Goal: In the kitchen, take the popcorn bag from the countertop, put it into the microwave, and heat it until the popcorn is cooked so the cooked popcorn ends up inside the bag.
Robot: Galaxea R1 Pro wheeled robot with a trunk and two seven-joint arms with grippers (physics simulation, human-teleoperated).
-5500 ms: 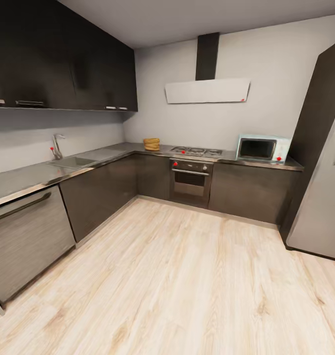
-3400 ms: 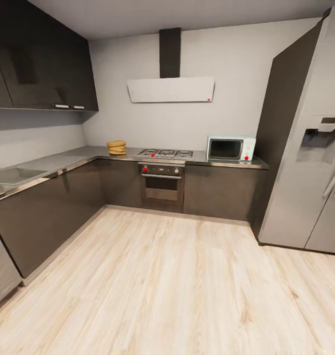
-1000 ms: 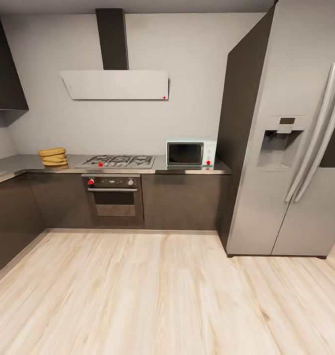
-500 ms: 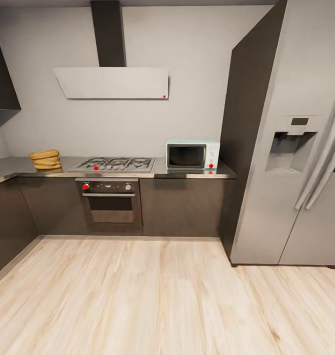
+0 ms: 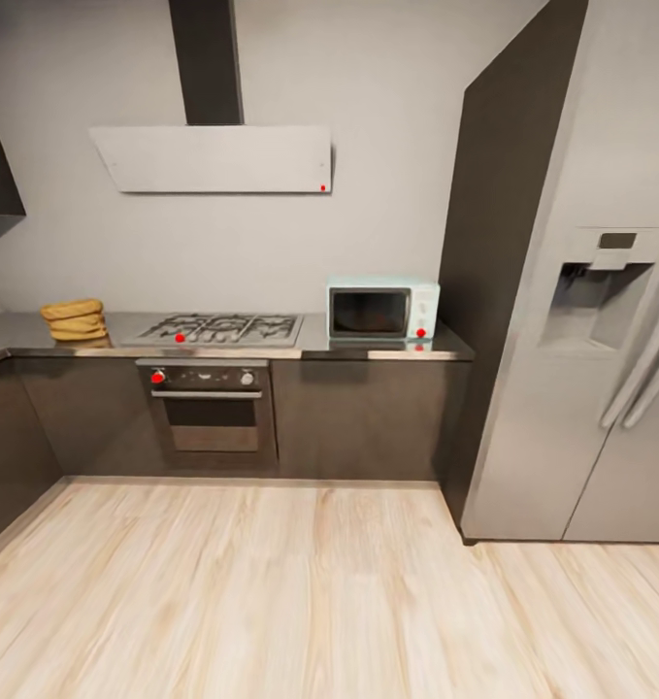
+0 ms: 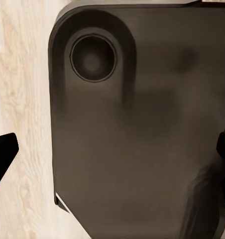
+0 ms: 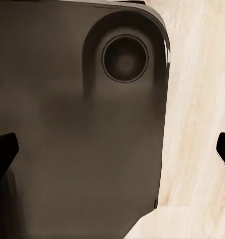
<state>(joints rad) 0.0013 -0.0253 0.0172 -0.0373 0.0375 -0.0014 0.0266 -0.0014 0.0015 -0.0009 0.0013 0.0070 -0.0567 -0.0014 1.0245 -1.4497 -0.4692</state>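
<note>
Across the floor (image 5: 271,582), popcorn bag (image 5: 73,320) sits well apart from both gaping grippers (image 6: 112,154) (image 7: 112,149).

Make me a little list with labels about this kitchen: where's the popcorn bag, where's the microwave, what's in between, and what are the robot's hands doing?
popcorn bag: on the countertop, far left end
microwave: on the same countertop, right end, door shut, beside the fridge
between them: gas hob, with the oven below
left gripper: fingers wide apart, holding nothing
right gripper: fingers wide apart, holding nothing
</note>
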